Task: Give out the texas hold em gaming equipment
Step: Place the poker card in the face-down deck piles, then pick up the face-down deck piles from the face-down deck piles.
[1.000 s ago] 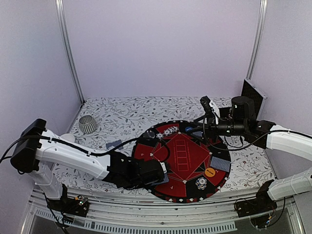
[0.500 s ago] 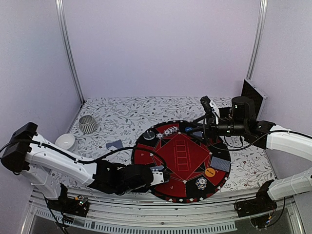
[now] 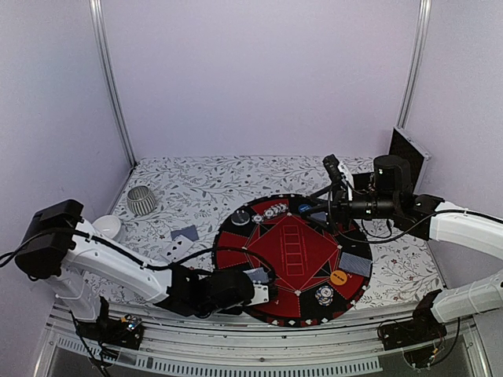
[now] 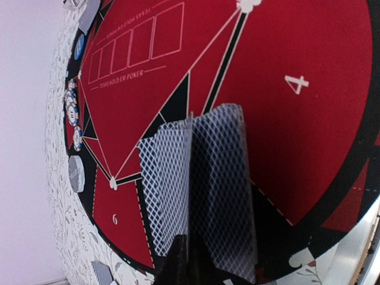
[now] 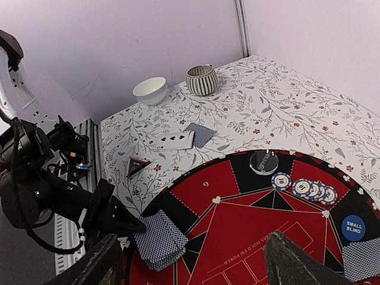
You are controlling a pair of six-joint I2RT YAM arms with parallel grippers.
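My left gripper [image 4: 189, 264] is pinched narrow on the edge of the card stack [image 4: 219, 190], which lies on the mat [image 4: 309, 119] close to its near-left rim. Farther on, a row of chips [image 5: 306, 188] sits by the mat's far edge. My right gripper [image 5: 193, 237] hangs over that side, fingers spread wide, holding nothing.

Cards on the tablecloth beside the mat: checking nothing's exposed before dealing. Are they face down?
Not both. The white card lies face up, black pips showing; the grey-blue card beside it is face down.
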